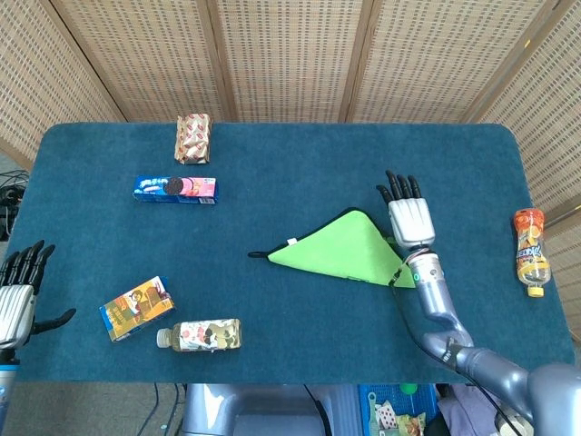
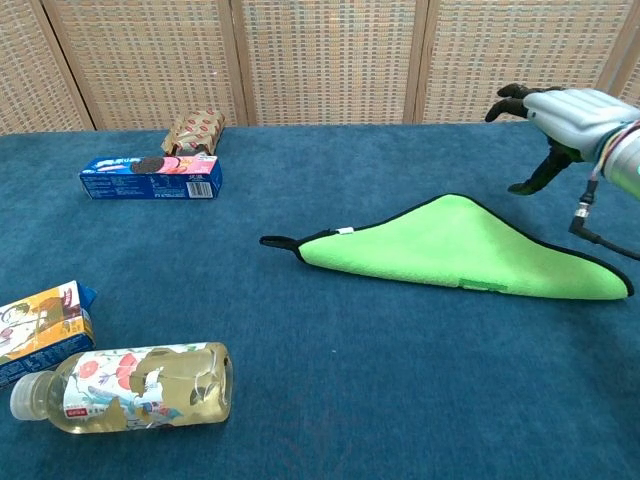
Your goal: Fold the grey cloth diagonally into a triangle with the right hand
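The cloth [image 1: 343, 251] lies folded as a flat triangle on the table, its green side up with a dark edge; in the chest view the cloth [image 2: 470, 252] has a small loop at its left tip. My right hand [image 1: 408, 211] hovers just right of the cloth's top corner, fingers spread, holding nothing. In the chest view the right hand [image 2: 565, 115] is raised above the table, clear of the cloth. My left hand [image 1: 16, 291] stays at the table's left edge, fingers apart and empty.
A blue biscuit box [image 1: 176, 188] and a wrapped snack pack [image 1: 192, 138] lie at the back left. A small carton [image 1: 136, 308] and a lying bottle [image 1: 201, 335] sit near the front left. An orange bottle [image 1: 530, 251] lies at the right edge.
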